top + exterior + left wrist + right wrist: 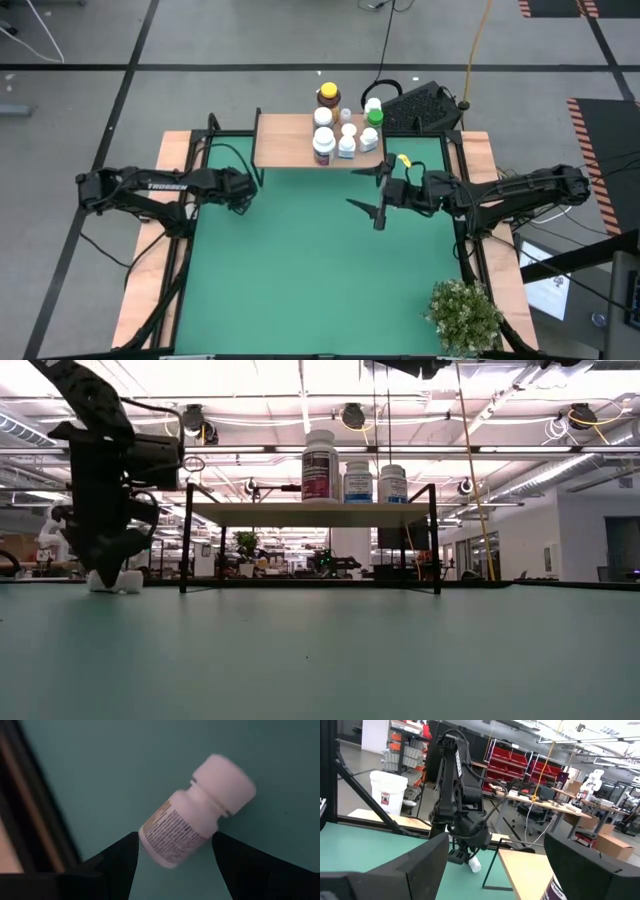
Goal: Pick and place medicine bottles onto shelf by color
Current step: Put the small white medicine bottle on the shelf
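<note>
A white pill bottle with a white cap point(195, 822) lies on its side on the green table near the left edge; it also shows as the bottle point(117, 581) and the bottle point(474, 865). My left gripper point(175, 840) is open and points down over it, one finger on each side of its labelled body. The left gripper point(247, 190) is low at the table. The light-wood shelf point(285, 140) stands at the far edge. At its right end are several white bottles point(324, 140), and the amber yellow-capped bottle point(328, 97) and the green-capped bottle point(375, 117) are close by. My right gripper point(380, 198) hangs open in front of the shelf, touching nothing. My left gripper comes from above, pointing down, its fingers across the lying bottle's body near the base point(160, 842). One fingertip point(131, 845) sits right at the bottle's edge. Whether either finger touches the bottle, I cannot tell. The bottle rests on the table.
A leafy potted plant point(465, 315) stands at the table's near right corner. A dark keyboard-like object point(425, 105) and cables lie beyond the far edge. Wooden rims and black frame bars point(185, 250) border the green mat point(310, 270).
</note>
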`<state>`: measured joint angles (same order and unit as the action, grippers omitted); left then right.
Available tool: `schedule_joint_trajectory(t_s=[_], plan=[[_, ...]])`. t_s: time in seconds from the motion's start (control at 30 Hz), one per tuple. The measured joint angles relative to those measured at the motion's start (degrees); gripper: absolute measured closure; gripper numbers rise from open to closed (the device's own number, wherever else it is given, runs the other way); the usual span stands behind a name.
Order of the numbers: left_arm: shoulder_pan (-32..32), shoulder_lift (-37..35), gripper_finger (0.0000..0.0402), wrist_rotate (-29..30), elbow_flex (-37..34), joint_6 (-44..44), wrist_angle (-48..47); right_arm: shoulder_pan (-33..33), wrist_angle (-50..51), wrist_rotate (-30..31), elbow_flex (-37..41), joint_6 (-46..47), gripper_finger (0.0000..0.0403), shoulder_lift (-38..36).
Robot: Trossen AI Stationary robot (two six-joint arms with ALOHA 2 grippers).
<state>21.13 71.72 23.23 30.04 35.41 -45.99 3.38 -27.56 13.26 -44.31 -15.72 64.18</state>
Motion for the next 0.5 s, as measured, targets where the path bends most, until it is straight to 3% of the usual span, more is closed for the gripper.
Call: schedule_joint_trajectory(t_s=[0.17, 0.33, 0.5], plan=[[1.5, -0.3, 0.0149, -2.7, -3.6, -3.7, 7.1, 0.0, -0.9, 0.0, 0.0, 0.0, 0.0081, 0.0], [1.7, -0.4, 0.0150, -3.1, -3.8, -3.8, 7.3, 0.0, -1.0, 0.0, 0.0, 0.0, 0.0081, 0.0], [1.7, -0.2, 0.0182, -4.6, -2.8, -4.9, 7.2, 0.0, -1.1, 0.0, 0.0, -0.5, 0.0081, 0.0]])
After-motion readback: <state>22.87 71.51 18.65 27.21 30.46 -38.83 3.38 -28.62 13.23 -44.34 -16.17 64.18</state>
